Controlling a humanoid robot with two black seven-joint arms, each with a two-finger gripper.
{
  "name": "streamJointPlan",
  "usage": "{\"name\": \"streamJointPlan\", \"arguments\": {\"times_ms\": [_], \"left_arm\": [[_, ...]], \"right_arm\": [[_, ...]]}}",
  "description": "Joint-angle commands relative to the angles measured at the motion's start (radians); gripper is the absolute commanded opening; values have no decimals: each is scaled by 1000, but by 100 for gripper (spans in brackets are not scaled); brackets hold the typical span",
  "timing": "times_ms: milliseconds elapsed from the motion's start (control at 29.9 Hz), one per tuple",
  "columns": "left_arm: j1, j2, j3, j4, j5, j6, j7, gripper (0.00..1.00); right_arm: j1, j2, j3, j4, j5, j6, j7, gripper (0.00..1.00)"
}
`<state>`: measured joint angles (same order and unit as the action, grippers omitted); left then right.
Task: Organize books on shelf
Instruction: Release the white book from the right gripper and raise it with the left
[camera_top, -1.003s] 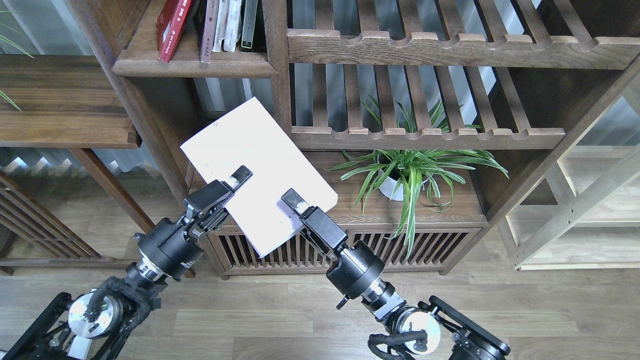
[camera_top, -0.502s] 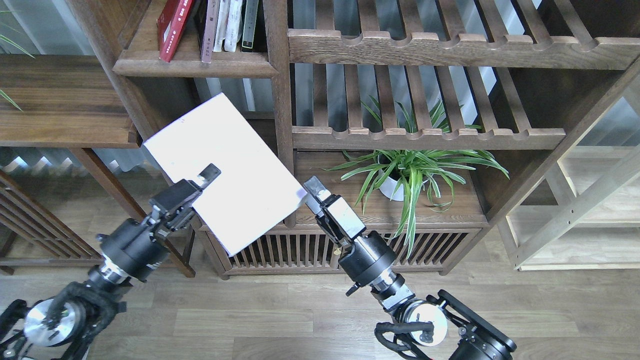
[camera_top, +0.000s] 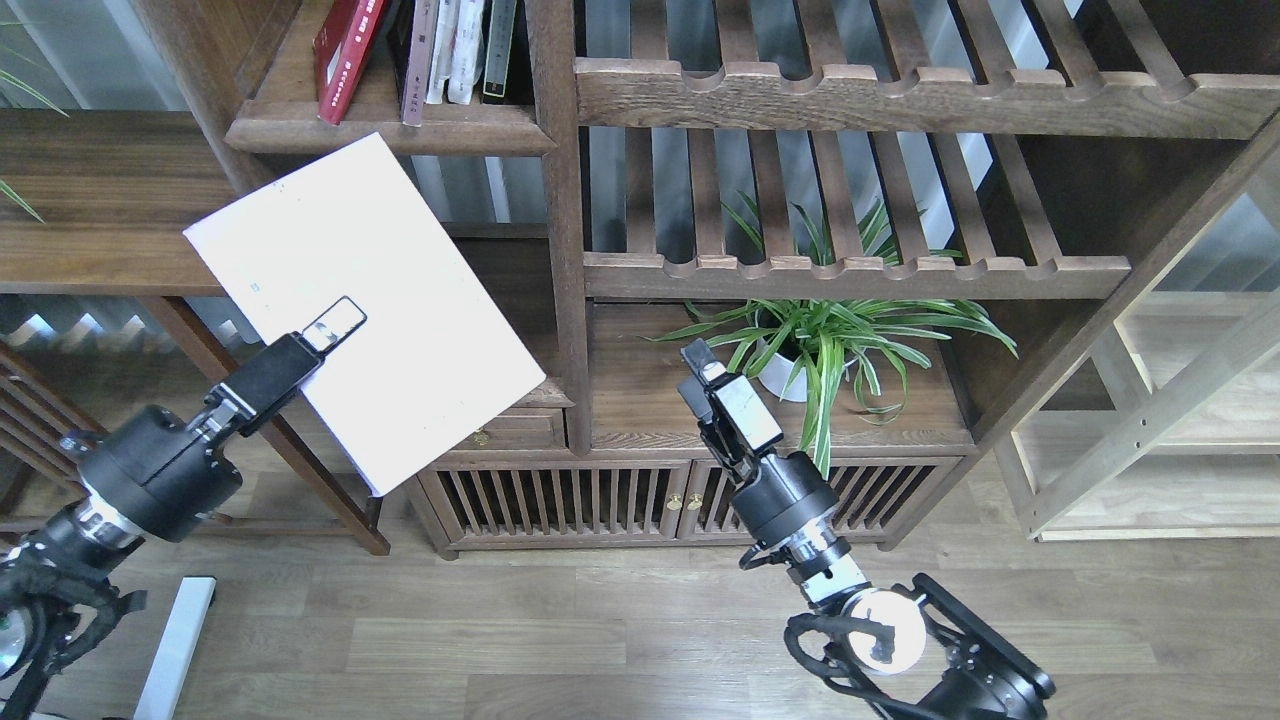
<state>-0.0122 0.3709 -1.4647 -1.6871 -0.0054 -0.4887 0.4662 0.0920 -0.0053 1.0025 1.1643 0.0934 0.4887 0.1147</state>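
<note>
My left gripper (camera_top: 335, 322) is shut on the lower left edge of the white book (camera_top: 400, 290). It holds the book tilted in the air, with the top corner just below the shelf (camera_top: 390, 132), a dark board with a rounded front edge at the upper left. A bright red book (camera_top: 340, 55) leans on that shelf. Next to it are a dark book (camera_top: 417, 60) and thin upright white and dark books (camera_top: 465, 50). My right gripper (camera_top: 700, 365) is apart from the white book, in front of the lower cabinet. Its fingers cannot be told apart.
Slatted shelves with scalloped rails (camera_top: 850, 270) fill the right of the cabinet. A potted green plant (camera_top: 820, 345) stands below them. A low cabinet with slatted doors (camera_top: 560, 500) is under the book. A dark board (camera_top: 110, 210) lies at left, a pale wood rack (camera_top: 1180, 400) at right.
My left gripper has carried the white book up and to the left, toward the shelf. My right gripper has let go of the book and drawn back to the right.
</note>
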Motion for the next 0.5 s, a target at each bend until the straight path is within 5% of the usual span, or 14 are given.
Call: {"name": "streamJointPlan", "arguments": {"times_ms": [0,468], "left_arm": [[-21,34,-74,-12,68,0,9,2],[-77,51,-345,-65,249,0,23,2]], "right_arm": [[3,-4,1,-8,14,0,-1,100],[14,2,-2,-40,14,0,-1,100]]}}
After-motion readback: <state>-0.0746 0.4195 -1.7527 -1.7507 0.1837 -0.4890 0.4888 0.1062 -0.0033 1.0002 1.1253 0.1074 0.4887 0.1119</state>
